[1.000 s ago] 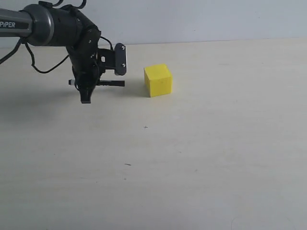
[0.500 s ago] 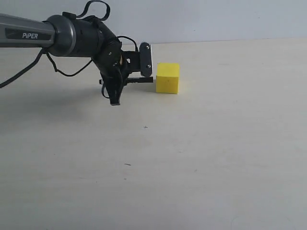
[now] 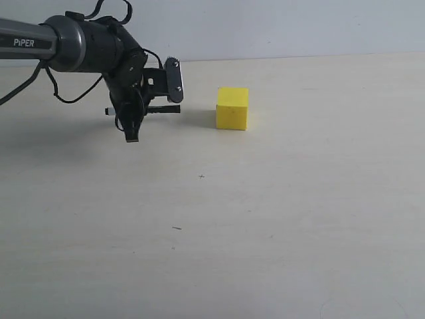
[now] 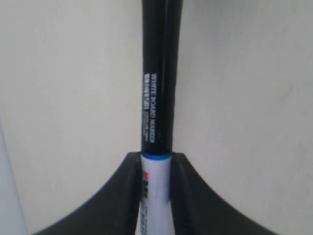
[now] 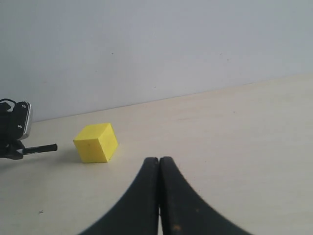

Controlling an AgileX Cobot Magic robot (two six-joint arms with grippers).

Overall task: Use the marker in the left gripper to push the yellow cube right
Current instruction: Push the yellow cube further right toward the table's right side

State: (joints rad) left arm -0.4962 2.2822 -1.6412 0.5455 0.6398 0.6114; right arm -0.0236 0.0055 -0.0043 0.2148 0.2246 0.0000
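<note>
- Toward the far edge of the pale table point(image 3: 279, 219), we see the yellow cube point(image 3: 232, 108) sitting flat, near the middle of the exterior view.
- Left of the cube, the left gripper point(image 3: 135, 121) hangs from its dark arm point(image 3: 73, 46), fingers pointing down at the table.
- Its jaws are closed narrowly on the marker point(image 3: 165, 109), which lies level, black cap pointing right toward the cube.
- We see a clear gap between the cap's end and the cube's left face; they do not touch.
- From the left wrist, we see both fingers pressing the white barrel just behind the cap.
- We see the right gripper point(image 5: 159, 162) with jaws pressed together, holding nothing, facing the cube from well apart.
</note>
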